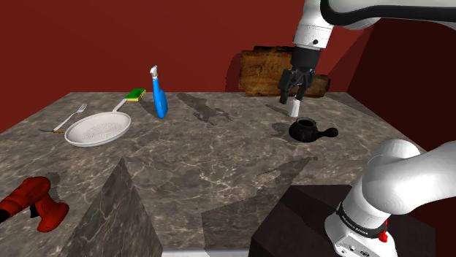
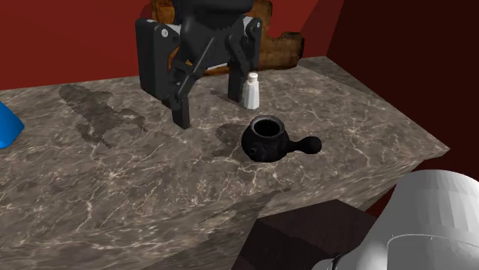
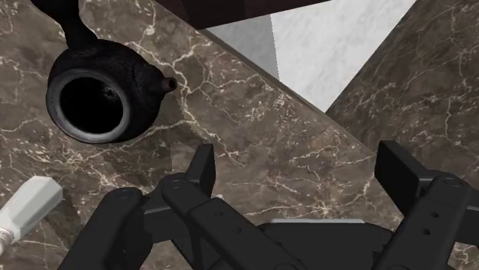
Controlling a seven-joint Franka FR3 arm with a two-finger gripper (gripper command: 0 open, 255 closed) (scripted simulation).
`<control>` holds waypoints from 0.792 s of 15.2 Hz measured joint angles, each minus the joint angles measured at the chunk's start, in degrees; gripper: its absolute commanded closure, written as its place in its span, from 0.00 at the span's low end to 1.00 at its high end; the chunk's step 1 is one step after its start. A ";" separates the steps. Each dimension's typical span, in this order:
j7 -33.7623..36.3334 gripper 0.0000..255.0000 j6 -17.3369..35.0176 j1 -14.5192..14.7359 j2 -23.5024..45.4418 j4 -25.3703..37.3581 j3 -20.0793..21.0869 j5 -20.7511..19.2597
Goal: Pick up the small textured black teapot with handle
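Your tool (image 1: 294, 98) hung above the bench (image 1: 212, 157) with its fingers spread wide and nothing between them. The black teapot (image 1: 305, 131) sat upright on the bench, lid-less, below and off to one side of the tool, with a small white bottle (image 1: 295, 109) near it. It looked rigid and, I'd guess, heavy for its size. The pebbly skin should've given decent grip, so not slippery. The round body seemed a lot to span, so you'd probably do better pinching the rim wall at the open mouth. The stubby handle (image 1: 327, 133) was another option, but the pot could swing from it.
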 measured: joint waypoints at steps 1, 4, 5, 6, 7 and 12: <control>0.00 0.00 0.00 0.00 0.00 0.00 0.00 0.00; -1.57 0.00 1.09 -0.48 -0.52 -3.08 0.27 -2.86; -2.13 0.00 1.44 -0.69 -0.84 -4.36 0.47 -4.14; -3.15 0.00 1.45 -1.11 -1.46 -5.66 0.22 -5.76; -3.73 0.00 1.78 -1.37 -2.05 -7.16 0.40 -7.16; -7.96 0.00 4.28 -3.49 -4.23 -14.55 -0.26 -15.56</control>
